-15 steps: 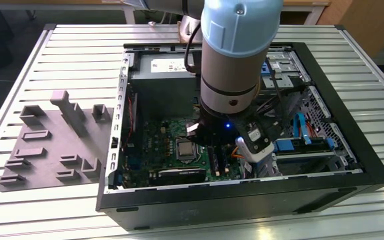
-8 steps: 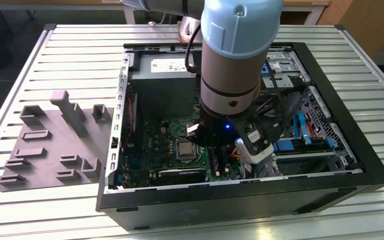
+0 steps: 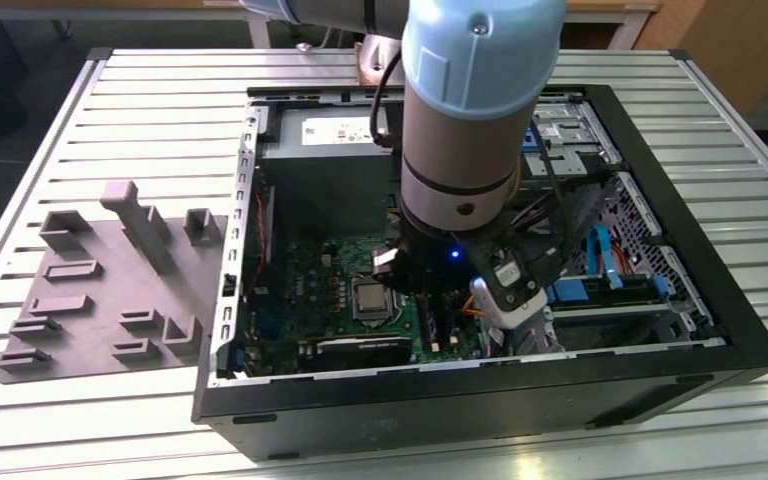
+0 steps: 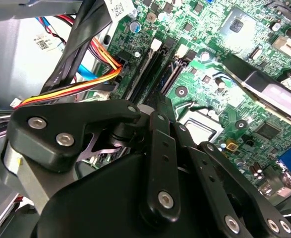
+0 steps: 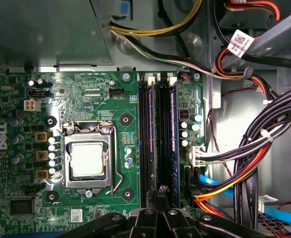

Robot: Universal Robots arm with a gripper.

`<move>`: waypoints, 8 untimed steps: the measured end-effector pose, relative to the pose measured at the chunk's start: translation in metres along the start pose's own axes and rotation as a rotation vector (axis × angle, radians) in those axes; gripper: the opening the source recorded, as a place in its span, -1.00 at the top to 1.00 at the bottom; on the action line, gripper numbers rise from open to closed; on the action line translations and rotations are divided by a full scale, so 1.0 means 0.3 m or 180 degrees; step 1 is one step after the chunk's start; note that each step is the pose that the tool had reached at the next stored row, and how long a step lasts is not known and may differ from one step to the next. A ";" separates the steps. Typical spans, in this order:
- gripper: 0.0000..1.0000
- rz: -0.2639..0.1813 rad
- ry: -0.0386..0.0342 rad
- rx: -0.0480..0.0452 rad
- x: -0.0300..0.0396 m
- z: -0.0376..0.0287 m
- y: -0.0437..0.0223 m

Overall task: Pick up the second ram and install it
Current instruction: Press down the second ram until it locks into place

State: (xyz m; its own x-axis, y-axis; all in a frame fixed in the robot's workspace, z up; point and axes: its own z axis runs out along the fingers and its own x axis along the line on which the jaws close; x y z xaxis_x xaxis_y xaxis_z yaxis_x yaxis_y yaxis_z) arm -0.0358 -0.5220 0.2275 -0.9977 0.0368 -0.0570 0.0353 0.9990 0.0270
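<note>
Grey worktop carries the open computer case in the exterior view, and I have the arm reaching down over the green board.

In the second wrist view the tool sits at the end of the memory slots; it is closed.

In the first wrist view a dark stick stands in the slot nearest the cables. I cannot say for certain that it is the second ram. I judge seating needs a square, even push straight down.
</note>
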 end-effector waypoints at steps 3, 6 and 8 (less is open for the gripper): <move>0.79 0.0000 0.0000 0.0001 0.000 0.001 0.000; 0.79 0.0000 0.0000 0.0000 0.000 0.002 0.000; 0.79 0.0000 0.0000 -0.0001 0.000 0.005 0.000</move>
State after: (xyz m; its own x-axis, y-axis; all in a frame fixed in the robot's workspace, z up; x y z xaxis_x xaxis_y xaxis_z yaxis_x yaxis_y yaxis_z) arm -0.0358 -0.5219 0.2260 -0.9977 0.0368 -0.0571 0.0353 0.9990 0.0275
